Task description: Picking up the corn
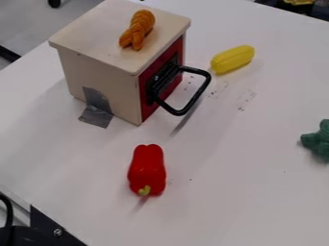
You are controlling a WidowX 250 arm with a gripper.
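I could not tell whether my tool was spread, pressed together or pinching anything. The yellow corn (233, 59) lay on its side on the white worktop (257, 202), to the right of a cream-coloured box (99, 77), near it but apart, its length running on a slant from lower left to upper right. The box had a red front (145, 86) with a black handle (196, 95) jutting out, and the corn sat just beyond that handle, not touching it. On the box's top I had an orange twisted piece (137, 30), and grey tape (96, 115) ran from the box's side down onto the worktop. Nearer the camera, a red pepper (147, 168) lay with its green stem downward in the view. A green thing (317, 140) was cut off by the right edge.
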